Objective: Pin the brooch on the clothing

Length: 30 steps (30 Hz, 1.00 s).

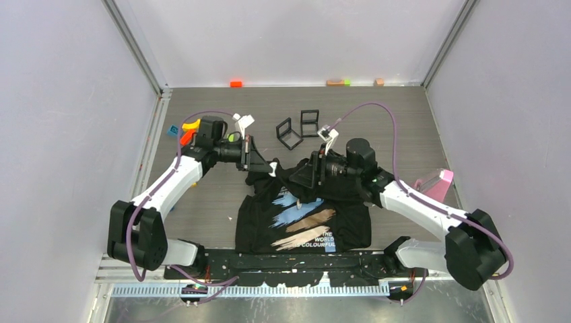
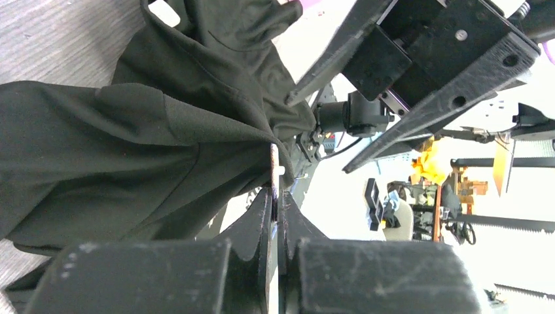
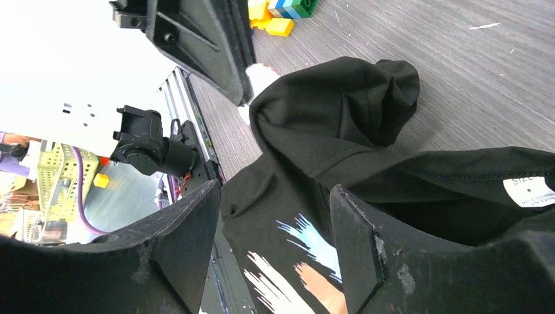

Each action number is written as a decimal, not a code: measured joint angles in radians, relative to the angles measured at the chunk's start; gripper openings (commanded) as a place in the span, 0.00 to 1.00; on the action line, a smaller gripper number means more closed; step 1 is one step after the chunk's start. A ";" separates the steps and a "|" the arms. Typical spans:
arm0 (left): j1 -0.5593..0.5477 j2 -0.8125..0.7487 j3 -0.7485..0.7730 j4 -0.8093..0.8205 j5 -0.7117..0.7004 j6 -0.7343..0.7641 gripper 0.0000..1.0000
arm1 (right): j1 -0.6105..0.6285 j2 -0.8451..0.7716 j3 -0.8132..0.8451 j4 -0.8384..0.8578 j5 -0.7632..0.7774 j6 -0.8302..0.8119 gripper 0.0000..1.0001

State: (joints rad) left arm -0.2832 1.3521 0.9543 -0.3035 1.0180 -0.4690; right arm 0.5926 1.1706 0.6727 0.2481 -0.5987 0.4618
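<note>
Left gripper (image 2: 275, 196) tight on small white brooch at T-shirt (image 2: 131, 150) fold

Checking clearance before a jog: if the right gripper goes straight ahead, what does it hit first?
The shirt: its bunched black fabric lies right ahead of the open right gripper. Depth unclear, probably close.
</note>
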 measured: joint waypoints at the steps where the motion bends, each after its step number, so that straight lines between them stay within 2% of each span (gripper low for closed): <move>1: 0.000 0.001 -0.001 -0.003 0.005 0.009 0.00 | 0.000 0.019 -0.001 0.017 -0.005 0.010 0.68; 12: 0.000 0.005 -0.023 0.009 0.085 0.030 0.00 | 0.034 0.149 -0.001 0.162 -0.045 0.083 0.67; 21: 0.000 0.005 -0.030 0.029 0.109 0.022 0.00 | 0.048 0.227 0.015 0.230 -0.061 0.121 0.62; 24: 0.000 0.005 -0.033 0.035 0.112 0.019 0.00 | 0.048 0.239 0.016 0.256 -0.063 0.137 0.53; 30: 0.000 0.005 -0.037 0.045 0.112 0.008 0.00 | 0.050 0.255 0.025 0.293 -0.069 0.175 0.50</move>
State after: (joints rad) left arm -0.2829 1.3567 0.9176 -0.2581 1.1301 -0.4606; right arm 0.6430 1.4254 0.6979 0.5411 -0.6674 0.6369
